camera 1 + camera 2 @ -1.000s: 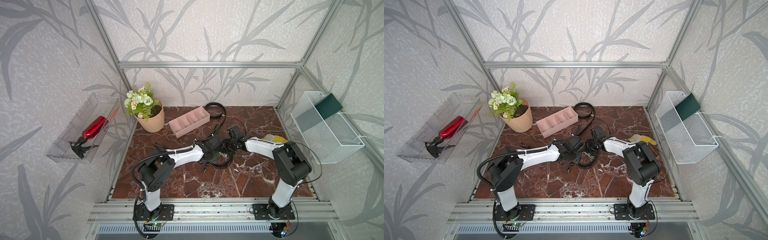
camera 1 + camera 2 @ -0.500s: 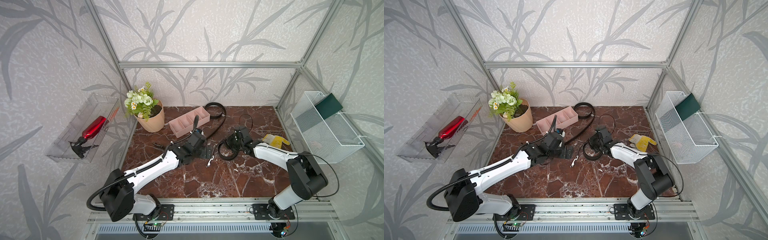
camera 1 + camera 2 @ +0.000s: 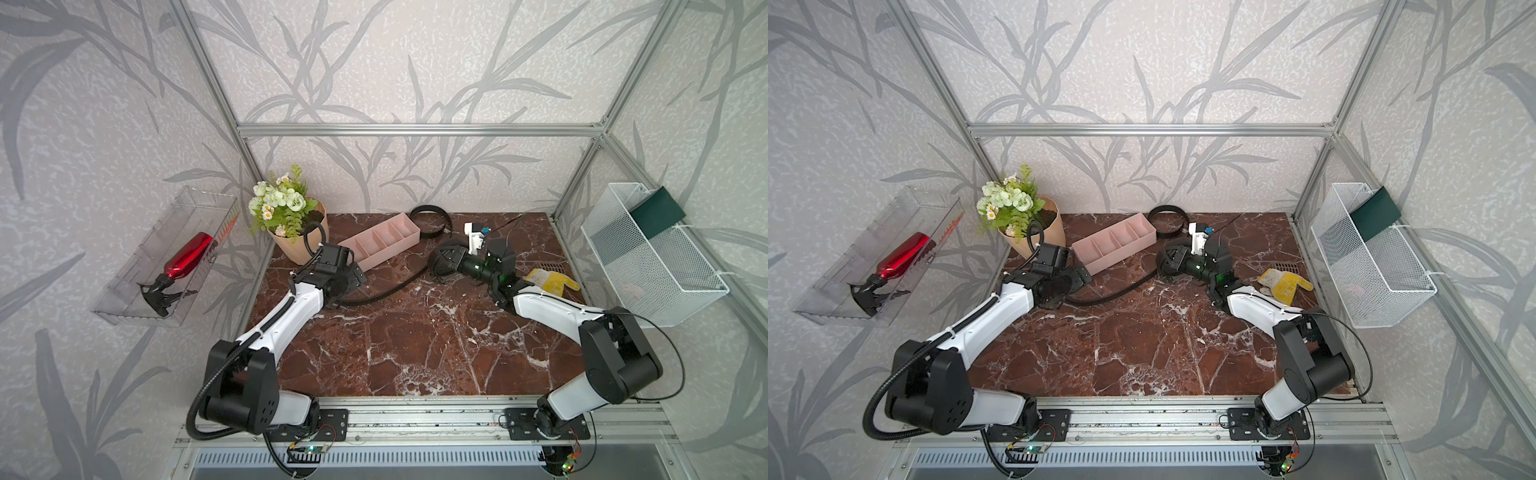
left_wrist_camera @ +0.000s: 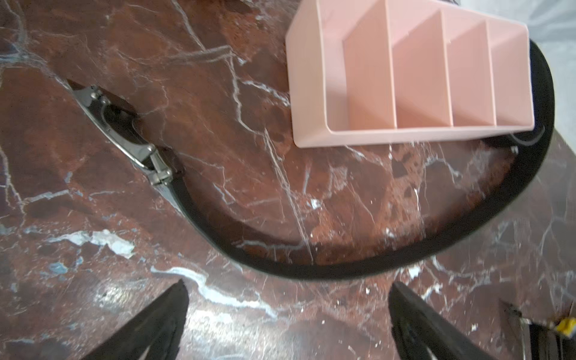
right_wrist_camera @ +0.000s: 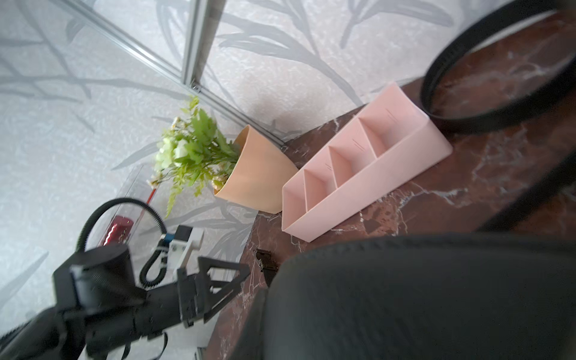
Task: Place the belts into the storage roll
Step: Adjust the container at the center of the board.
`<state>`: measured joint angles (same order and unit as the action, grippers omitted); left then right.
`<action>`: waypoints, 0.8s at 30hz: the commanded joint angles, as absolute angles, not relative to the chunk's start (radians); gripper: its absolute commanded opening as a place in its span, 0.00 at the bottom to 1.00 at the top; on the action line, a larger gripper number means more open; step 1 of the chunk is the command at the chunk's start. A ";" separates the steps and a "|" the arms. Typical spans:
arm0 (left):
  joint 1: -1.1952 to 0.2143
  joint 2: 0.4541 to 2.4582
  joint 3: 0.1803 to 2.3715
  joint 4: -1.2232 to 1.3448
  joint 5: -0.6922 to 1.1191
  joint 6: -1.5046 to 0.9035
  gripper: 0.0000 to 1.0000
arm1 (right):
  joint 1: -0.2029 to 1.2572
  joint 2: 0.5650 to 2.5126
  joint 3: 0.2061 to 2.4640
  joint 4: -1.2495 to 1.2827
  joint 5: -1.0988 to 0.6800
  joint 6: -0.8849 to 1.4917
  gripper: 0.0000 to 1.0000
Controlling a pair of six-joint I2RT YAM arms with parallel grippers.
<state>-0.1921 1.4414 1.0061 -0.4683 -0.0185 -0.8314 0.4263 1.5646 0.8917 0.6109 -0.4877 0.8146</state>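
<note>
Nowhere is any readable writing or brand. The pink tray [image 3: 380,245] stands empty near the flowerpot [image 3: 297,245]. One belt [image 4: 311,268] lies uncoiled on the marble beside and behind the tray, buckle [image 4: 124,137] flat. The left gripper [image 4: 286,318] hangs above it, spread wide and holding nothing. The right gripper [image 3: 446,259] is clenched on a coiled belt [image 5: 420,296], which blocks part of its wrist view.

The left end effector [image 4: 286,318] opened, dropping the belt [image 4: 311,265] beside the storage roll [image 4: 405,137].
</note>
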 commanded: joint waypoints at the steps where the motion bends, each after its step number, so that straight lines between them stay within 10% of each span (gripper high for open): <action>1: -0.138 1.517 1.073 -0.409 -0.012 -0.907 0.99 | 0.423 1.555 0.951 0.780 -0.585 0.702 0.00; 15: -0.082 1.826 1.302 -0.351 0.029 -0.946 0.96 | 0.414 1.662 1.033 0.932 -0.634 0.845 0.00; 24: -0.091 1.924 1.327 -0.354 0.048 -0.938 0.65 | 0.384 1.687 1.082 0.966 -0.621 0.892 0.00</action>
